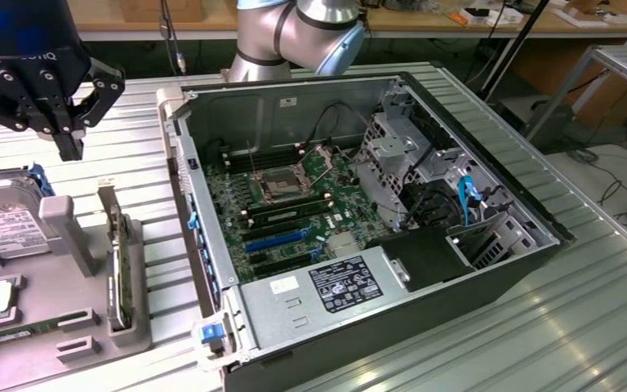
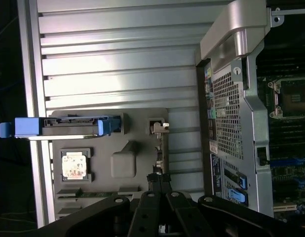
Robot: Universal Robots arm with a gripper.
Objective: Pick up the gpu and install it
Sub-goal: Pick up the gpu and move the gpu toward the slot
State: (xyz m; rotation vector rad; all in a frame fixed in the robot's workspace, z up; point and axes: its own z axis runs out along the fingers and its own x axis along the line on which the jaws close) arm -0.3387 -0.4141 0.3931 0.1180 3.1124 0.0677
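Gripper (image 2: 160, 180) fingers are pinched fully together with nothing held, hanging over the gpu (image 2: 160, 148). The card stands on edge in the slot along the gray holder's (image 2: 107, 146) edge nearest the open PC case (image 2: 226, 108). My read: a clean pick needs the jaws spread, centred across the card's top edge and parallel to its faces, clear of the bracket end.
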